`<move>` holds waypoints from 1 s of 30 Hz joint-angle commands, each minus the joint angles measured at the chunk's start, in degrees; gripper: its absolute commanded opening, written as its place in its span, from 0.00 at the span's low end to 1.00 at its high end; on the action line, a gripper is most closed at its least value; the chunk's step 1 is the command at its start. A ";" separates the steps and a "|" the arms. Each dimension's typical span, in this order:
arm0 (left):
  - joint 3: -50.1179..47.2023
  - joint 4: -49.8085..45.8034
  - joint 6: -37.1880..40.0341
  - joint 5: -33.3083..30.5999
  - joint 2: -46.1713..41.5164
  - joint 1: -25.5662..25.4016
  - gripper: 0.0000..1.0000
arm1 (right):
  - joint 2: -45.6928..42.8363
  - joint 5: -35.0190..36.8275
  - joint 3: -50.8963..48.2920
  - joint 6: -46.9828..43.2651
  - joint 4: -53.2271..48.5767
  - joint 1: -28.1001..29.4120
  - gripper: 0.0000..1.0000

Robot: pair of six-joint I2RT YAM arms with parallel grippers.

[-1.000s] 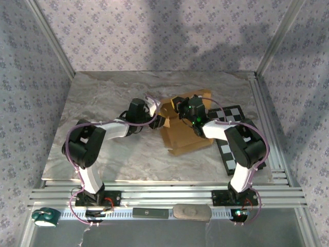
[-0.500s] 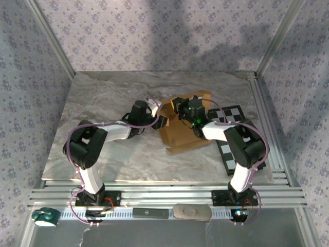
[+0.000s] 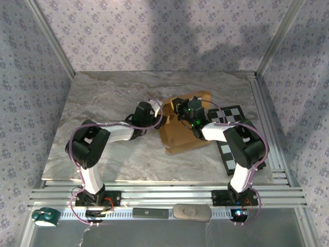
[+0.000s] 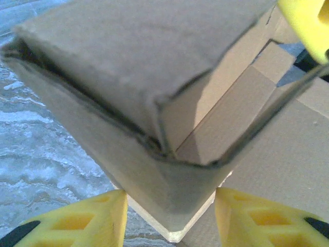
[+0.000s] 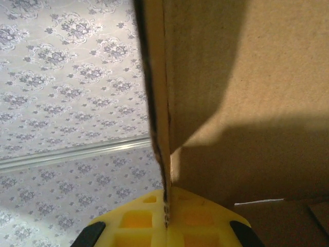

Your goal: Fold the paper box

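A tan paper box (image 3: 182,136) sits right of centre on the marble table (image 3: 103,98), touching a checkered board (image 3: 229,116). It looks partly folded. Walls stand up and meet at one corner, but the panels gape and the base lies open, so the closing folds seem left to do. The left gripper (image 4: 169,198), half open, straddles that corner without clamping. The right gripper (image 5: 165,206) pinches a raised wall's edge.

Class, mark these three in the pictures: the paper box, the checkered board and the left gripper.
paper box (image 3: 181,138), top external view, its flat near panel.
checkered board (image 3: 232,112), top external view, its far end.
left gripper (image 4: 169,195), left wrist view, midway between its yellow fingertips.
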 commanded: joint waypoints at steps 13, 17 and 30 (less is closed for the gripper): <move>2.97 4.84 -1.65 -6.80 3.33 -1.58 0.29 | 0.74 0.92 -2.03 1.83 2.13 1.60 0.00; 2.97 5.32 -1.46 -6.07 3.41 -1.58 0.22 | 1.28 0.60 -1.83 2.02 2.53 1.73 0.00; -0.02 6.39 2.52 1.18 -0.15 -0.71 0.38 | 0.96 0.19 -2.55 1.69 1.81 0.76 0.00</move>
